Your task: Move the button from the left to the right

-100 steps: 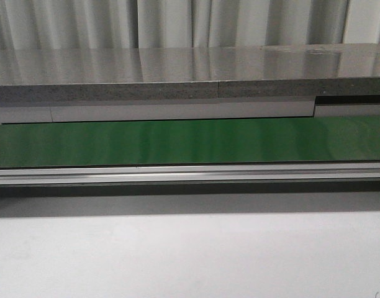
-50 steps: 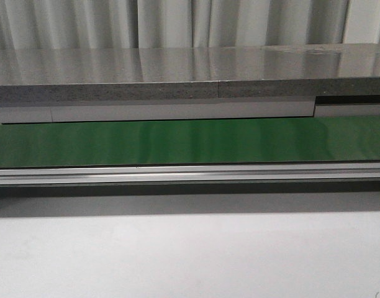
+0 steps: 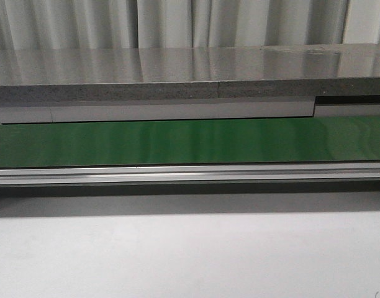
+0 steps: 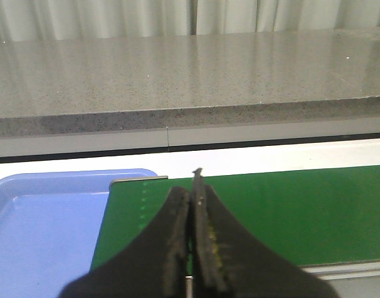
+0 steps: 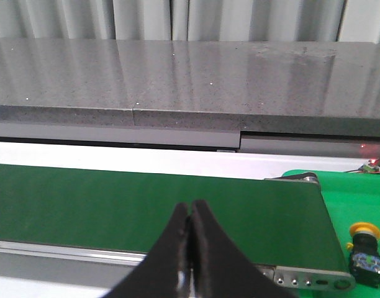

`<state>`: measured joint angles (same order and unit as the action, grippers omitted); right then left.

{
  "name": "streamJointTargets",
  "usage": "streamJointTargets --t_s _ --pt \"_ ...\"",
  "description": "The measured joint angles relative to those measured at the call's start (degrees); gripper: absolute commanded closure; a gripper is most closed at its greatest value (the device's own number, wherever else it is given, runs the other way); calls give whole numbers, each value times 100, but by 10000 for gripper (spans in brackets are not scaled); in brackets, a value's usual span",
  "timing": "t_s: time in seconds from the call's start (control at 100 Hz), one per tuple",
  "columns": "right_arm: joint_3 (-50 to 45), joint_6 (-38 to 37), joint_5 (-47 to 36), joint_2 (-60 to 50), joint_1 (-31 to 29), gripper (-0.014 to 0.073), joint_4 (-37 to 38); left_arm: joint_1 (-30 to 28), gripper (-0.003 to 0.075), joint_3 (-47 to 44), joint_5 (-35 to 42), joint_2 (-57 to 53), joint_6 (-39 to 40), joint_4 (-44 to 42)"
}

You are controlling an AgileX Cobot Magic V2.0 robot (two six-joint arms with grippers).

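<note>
From the front, you see only the green conveyor belt [image 3: 190, 141] below the grey counter [image 3: 177, 74]; no arm and no button appear.

Your left wrist camera shows the left gripper [image 4: 195, 186] clenched on nothing over the belt's end, a bare blue tray [image 4: 41, 230] just beside that end.

The right wrist camera shows the right gripper [image 5: 190, 214] clenched and empty over the belt, and the button [image 5: 366, 247] just past the belt's other end, on green matting. Judged so, the transfer may be done, and you have open room over the belt.

Front view faces the green belt [image 3: 190, 141] squarely; both wrist views share it from close above
</note>
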<state>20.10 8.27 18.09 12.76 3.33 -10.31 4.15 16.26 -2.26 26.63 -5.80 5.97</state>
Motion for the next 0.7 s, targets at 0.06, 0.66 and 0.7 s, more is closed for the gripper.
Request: streamJointTargets --t_s 0.06,0.66,0.7 --pt "-226 -367 -119 -192 86 661 274 0 741 0 0 0 0 0" --pt "-2166 -1092 -1090 -1331 126 661 754 0 741 0 0 0 0 0" --pt "-2166 -1092 -1118 -1331 126 661 754 0 741 0 0 0 0 0"
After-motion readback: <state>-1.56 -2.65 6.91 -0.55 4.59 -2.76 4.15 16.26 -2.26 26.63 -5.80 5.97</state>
